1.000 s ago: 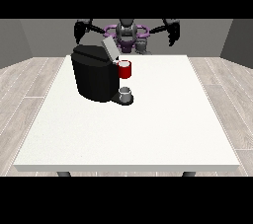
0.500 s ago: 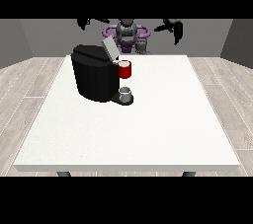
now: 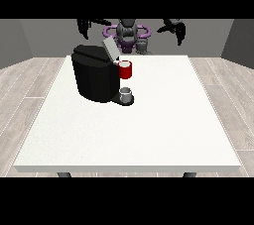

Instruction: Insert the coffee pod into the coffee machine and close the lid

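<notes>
Table (image 3: 149, 135): white, lying between the camera and the robot (image 3: 128, 33).
Machine (image 3: 96, 73): black, standing on the table's far left part; its lid (image 3: 109, 48) is tilting up, open.
Red thing at the machine (image 3: 125, 69): sitting at the machine's front, just under the lid.
Grey thing (image 3: 126, 91): resting on the machine's base below the red thing; whether it is the pod cannot be told.
Hand at the view's left (image 3: 85, 26): hanging raised above the table's far edge, holding nothing visible; fingers too small to tell.
Hand at the view's right (image 3: 176, 28): hanging raised likewise, well apart from the machine; fingers too small to tell.
</notes>
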Available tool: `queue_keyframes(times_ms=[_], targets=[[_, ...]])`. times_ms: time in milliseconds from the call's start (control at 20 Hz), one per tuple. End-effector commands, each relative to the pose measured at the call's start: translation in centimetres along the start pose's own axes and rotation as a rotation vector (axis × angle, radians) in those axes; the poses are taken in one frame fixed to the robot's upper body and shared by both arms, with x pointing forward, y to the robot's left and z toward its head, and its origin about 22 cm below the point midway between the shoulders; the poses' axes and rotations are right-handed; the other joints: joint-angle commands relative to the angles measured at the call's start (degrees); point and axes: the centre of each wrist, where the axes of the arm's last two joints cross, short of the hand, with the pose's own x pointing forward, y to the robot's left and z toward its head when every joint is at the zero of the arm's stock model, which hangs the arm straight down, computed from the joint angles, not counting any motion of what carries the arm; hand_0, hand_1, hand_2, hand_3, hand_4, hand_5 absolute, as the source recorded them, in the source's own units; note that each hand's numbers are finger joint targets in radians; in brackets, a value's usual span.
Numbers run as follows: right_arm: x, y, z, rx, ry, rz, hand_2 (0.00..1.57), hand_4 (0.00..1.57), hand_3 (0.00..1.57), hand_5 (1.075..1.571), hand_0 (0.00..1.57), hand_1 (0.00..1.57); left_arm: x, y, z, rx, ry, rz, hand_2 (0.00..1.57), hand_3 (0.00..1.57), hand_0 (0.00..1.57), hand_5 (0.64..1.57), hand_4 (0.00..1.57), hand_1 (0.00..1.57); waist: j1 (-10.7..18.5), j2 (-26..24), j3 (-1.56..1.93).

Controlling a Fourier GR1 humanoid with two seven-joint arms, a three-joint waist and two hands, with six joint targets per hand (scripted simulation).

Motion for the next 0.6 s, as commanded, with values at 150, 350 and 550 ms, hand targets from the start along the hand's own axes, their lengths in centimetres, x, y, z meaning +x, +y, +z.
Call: queue_keyframes(times_ms=[150,350,550], targets=[[1.3,0.2,-1.7,0.017,0.042,-0.065,0.0,0.17,0.0,1.571,0.0,0.0,0.2,-0.3,2.5,0.018,-0.048,-0.003,0.0,0.0,0.0,1.571,0.28,0.0,-0.4,3.9,-0.02],[3.1,1.0,-2.9,0.055,0.001,-0.054,0.0,0.0,0.0,1.571,0.0,0.0,3.3,0.4,2.1,0.062,-0.103,-0.031,0.0,0.0,0.0,1.571,0.37,0.0,-1.7,7.0,-0.02],[1.8,1.1,-3.2,0.054,0.004,-0.04,0.0,0.0,0.0,1.571,0.0,0.0,4.5,-1.0,3.0,0.025,-0.118,-0.046,0.0,0.0,0.0,1.571,0.36,0.0,0.3,7.6,-0.01]])
